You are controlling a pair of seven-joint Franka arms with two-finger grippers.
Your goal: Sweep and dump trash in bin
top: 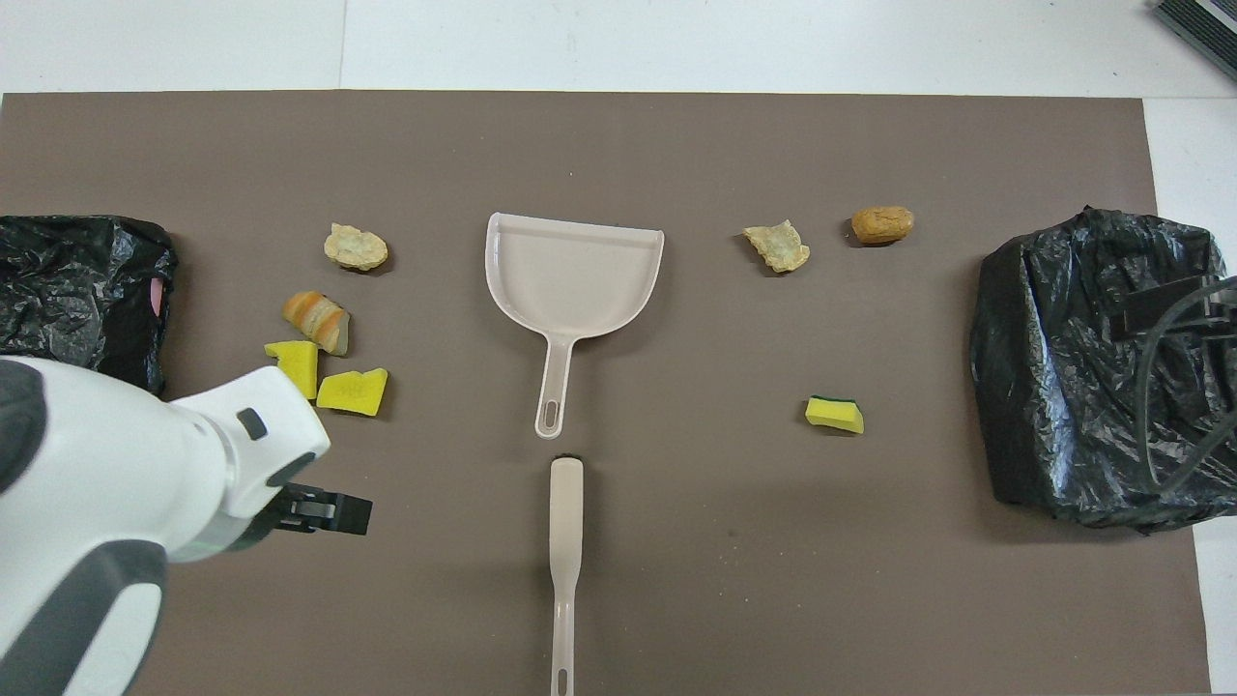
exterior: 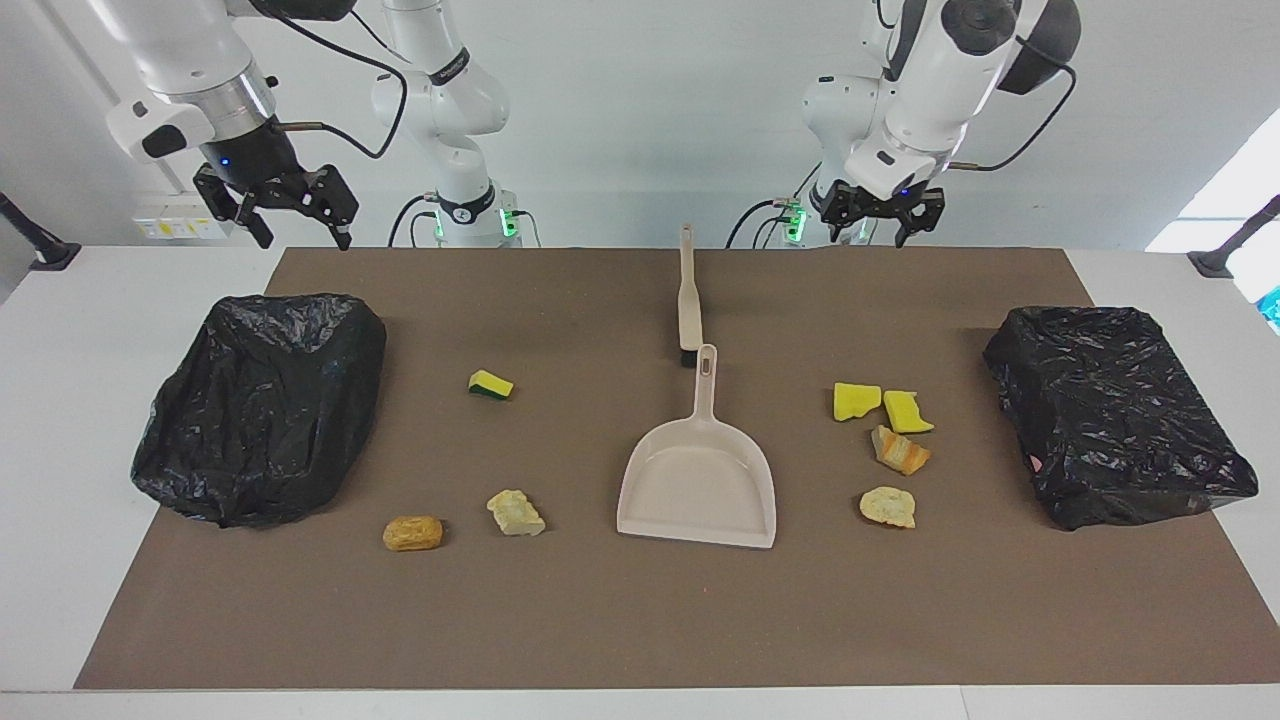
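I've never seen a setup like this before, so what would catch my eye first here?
Probably the beige dustpan in the middle of the brown mat, with its brush lying just nearer the robots. Bright yellow sponge pieces and bread-like chunks are scattered on either side of it, and a black bag-covered bin sits at each end. Above, the left gripper and the right gripper hang open, holding nothing.

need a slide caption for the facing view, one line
Both claws, left and right, raised and open; seven trash scraps, dustpan and brush untouched between two black-bagged bins.
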